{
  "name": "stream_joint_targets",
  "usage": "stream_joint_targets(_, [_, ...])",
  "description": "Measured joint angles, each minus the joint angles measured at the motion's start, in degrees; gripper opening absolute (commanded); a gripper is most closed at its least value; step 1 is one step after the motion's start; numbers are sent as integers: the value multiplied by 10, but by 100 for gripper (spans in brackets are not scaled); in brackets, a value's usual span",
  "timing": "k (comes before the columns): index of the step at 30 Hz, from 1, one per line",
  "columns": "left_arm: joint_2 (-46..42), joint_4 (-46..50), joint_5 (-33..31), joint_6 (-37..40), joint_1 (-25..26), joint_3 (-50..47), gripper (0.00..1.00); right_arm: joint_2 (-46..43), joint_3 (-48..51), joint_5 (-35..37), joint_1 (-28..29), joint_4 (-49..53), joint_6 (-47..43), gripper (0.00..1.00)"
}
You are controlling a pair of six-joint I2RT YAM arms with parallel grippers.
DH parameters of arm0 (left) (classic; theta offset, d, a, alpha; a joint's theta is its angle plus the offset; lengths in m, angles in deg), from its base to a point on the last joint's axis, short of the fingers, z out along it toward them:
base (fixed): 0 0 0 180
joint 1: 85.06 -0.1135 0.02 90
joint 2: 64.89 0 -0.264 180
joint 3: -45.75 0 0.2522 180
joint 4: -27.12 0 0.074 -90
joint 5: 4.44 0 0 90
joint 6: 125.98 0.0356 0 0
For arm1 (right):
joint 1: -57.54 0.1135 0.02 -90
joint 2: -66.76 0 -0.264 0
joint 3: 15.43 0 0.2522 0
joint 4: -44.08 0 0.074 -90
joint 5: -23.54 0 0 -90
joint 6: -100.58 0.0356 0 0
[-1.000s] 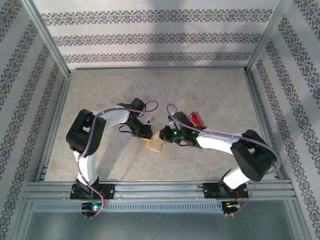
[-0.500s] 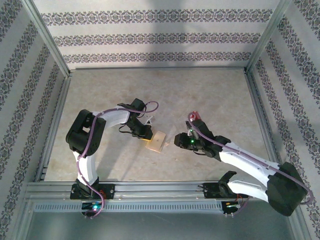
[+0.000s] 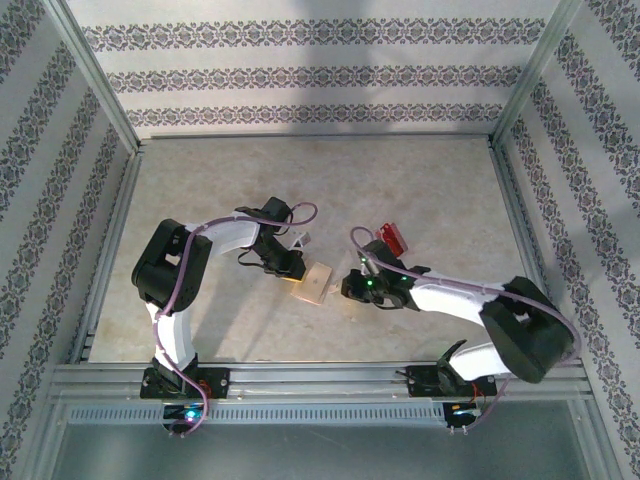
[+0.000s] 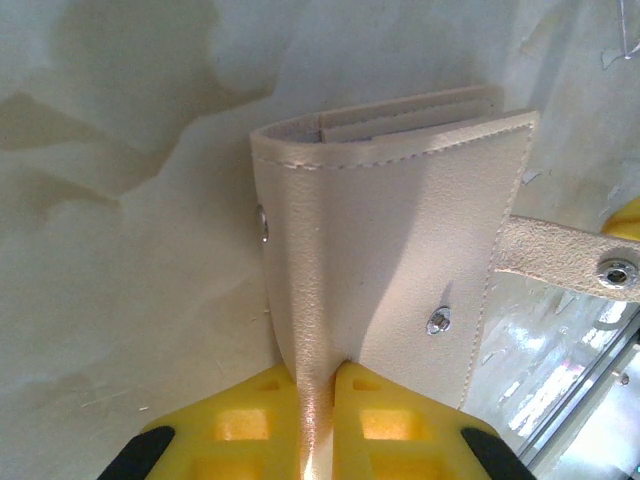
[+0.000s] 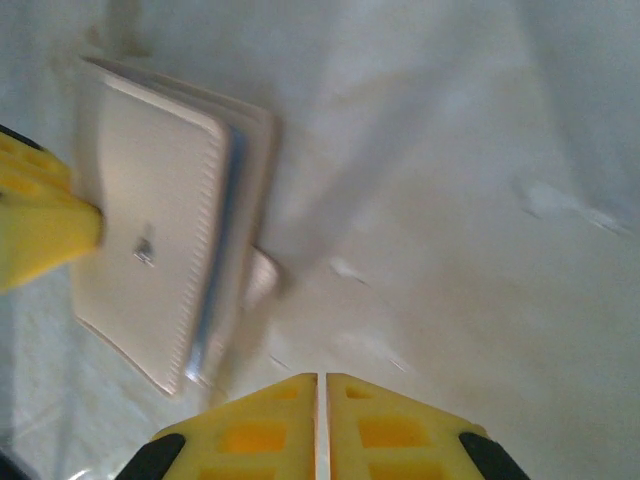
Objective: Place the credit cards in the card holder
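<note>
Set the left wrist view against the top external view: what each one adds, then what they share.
Left wrist: the snap tab and stitching close up. Top external: a red credit card on the table beyond the right arm, and the right hand beside the card holder. Both: the tan card holder pinched in the left hand.

Enclosed on three sides by wallpaper panels: back wall (image 3: 310, 70), left wall (image 3: 40, 180), right wall (image 3: 600, 180). White paper with dark floral bands, level on back, slanting on sides. Aluminium posts (image 3: 95, 75) at both back corners. Beige mottled desk (image 3: 300, 170), faint stains, soft shadows, thin metal edging around. Grooved metal rail (image 3: 320, 380) along near edge, perforated strip (image 3: 320, 412) just below, plain grey surface beneath. Lit evenly, diffuse.
</note>
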Motion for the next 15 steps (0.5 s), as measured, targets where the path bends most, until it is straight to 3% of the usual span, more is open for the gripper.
stream_joint_targets(15, [0,0,0,0,5,0,12,78,-45,-31,32,-96,7,9])
